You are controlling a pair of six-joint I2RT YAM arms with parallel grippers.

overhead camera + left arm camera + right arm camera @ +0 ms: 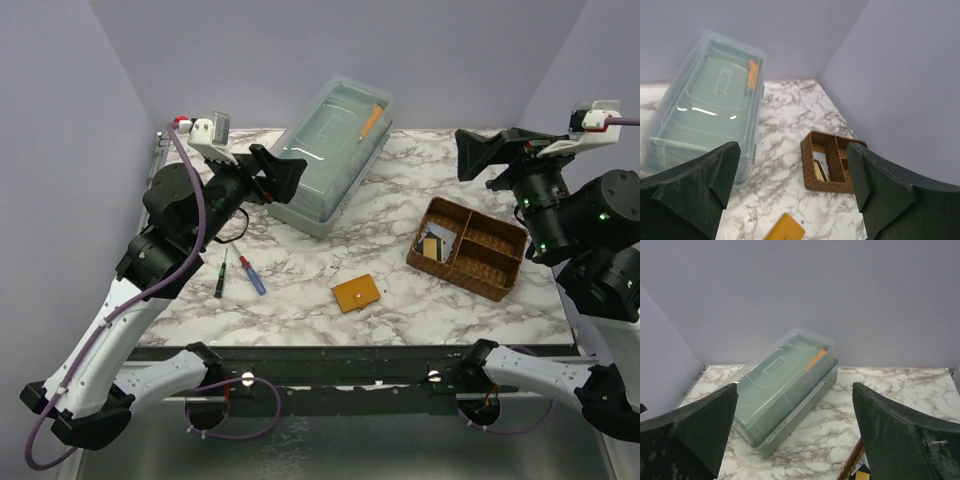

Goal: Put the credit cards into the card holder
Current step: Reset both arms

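The card holder, a closed orange-tan wallet, lies flat on the marble table near the front middle; its corner shows in the left wrist view. The credit cards, grey, light blue and yellowish-tan, lie stacked in the left compartment of a brown woven tray; they also show in the left wrist view and partly in the right wrist view. My left gripper is open and empty, raised at the left by the plastic box. My right gripper is open and empty, raised behind the tray.
The brown woven divided tray stands at the right. A clear lidded plastic box with an orange item inside stands at the back middle. Two small screwdrivers lie at the left front.
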